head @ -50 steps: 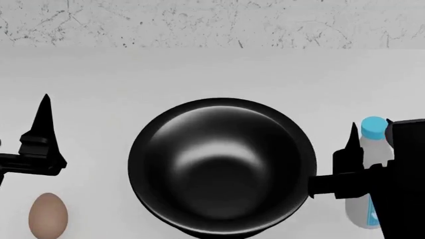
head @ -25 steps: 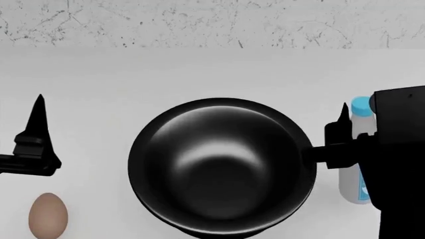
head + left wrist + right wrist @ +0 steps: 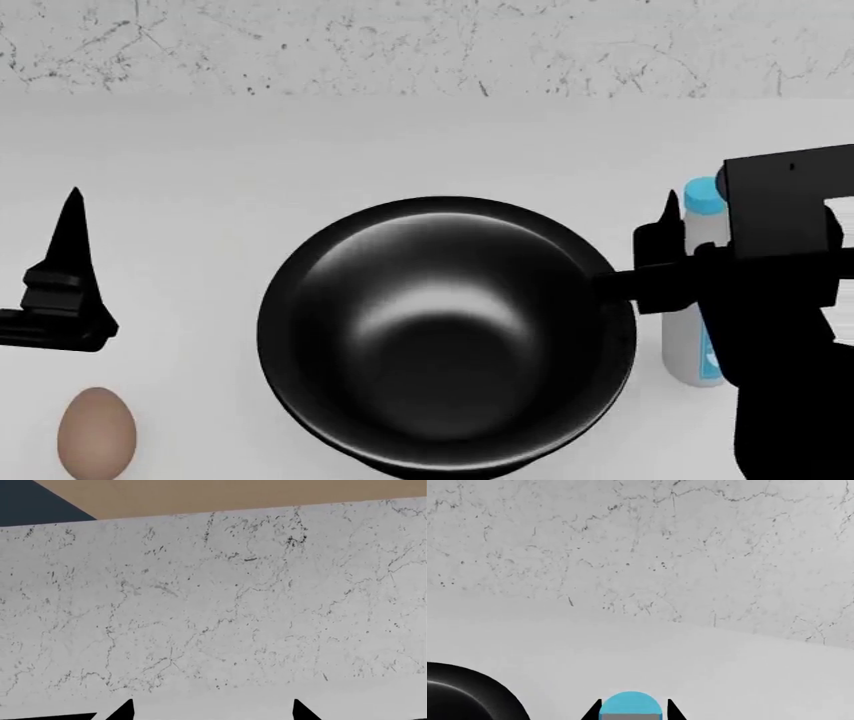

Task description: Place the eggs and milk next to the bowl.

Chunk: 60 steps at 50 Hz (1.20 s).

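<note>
The glossy black bowl fills the middle of the head view, and its rim also shows in the right wrist view. My right gripper is shut on the milk, a white bottle held upright just right of the bowl. Its blue cap sits between the two black fingertips. A pale tan egg lies on the counter at the near left. My left gripper hovers beyond the egg, open, and nothing lies between its fingertips.
The white counter runs back to a marbled wall. A bare strip of counter lies between the egg and the bowl. My right arm's black body covers the near right corner.
My right gripper has carried the milk away from me and leftward, closer to the bowl's right rim. The left gripper has drifted slightly left. The egg has not moved.
</note>
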Available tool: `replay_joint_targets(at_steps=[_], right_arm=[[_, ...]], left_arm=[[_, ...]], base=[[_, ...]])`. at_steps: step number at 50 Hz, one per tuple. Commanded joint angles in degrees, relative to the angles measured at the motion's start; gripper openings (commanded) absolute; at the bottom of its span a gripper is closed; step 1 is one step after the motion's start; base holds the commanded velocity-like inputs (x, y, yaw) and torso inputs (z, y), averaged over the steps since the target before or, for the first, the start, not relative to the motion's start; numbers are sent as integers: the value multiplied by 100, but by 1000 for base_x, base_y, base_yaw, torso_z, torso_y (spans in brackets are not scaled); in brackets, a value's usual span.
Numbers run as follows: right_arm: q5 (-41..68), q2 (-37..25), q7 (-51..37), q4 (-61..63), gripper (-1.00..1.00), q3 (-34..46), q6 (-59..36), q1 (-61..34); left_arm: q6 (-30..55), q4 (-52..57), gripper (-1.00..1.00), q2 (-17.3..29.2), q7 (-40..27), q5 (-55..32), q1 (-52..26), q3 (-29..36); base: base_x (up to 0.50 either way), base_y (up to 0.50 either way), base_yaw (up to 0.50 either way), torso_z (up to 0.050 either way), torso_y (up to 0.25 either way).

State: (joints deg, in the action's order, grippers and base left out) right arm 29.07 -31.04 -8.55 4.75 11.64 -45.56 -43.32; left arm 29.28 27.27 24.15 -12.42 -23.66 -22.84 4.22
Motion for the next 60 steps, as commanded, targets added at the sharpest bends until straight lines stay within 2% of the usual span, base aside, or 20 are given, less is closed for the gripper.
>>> replay_joint_targets(at_steps=[1,33,34,51,60], right_arm=[[-281,186,285,-296,-100,-38,204,-109],[-225,265,305,-469,-100,-103,500,178],[-225,254,323,-475,100,-94,503,179],[-157,194,286,-285,100,-114,363,114],[21,41,142,266,100,-251,-60,-75]], left_arm=[[-155,-191,100,-102,172,89,-59,-132],[-184,-211,100,-68,149,69,-92,-84],[-182,-205,100,-68,145,65,-89,-85],[-243,-245,100,-50,141,71,-34,-65],[-218,-233,100,-53,139,48,-74,-33]], base=[[0,0,0,0,0],[0,0,0,0,0],[0,0,0,0,0],[0,0,0,0,0],[0,0,0,0,0]])
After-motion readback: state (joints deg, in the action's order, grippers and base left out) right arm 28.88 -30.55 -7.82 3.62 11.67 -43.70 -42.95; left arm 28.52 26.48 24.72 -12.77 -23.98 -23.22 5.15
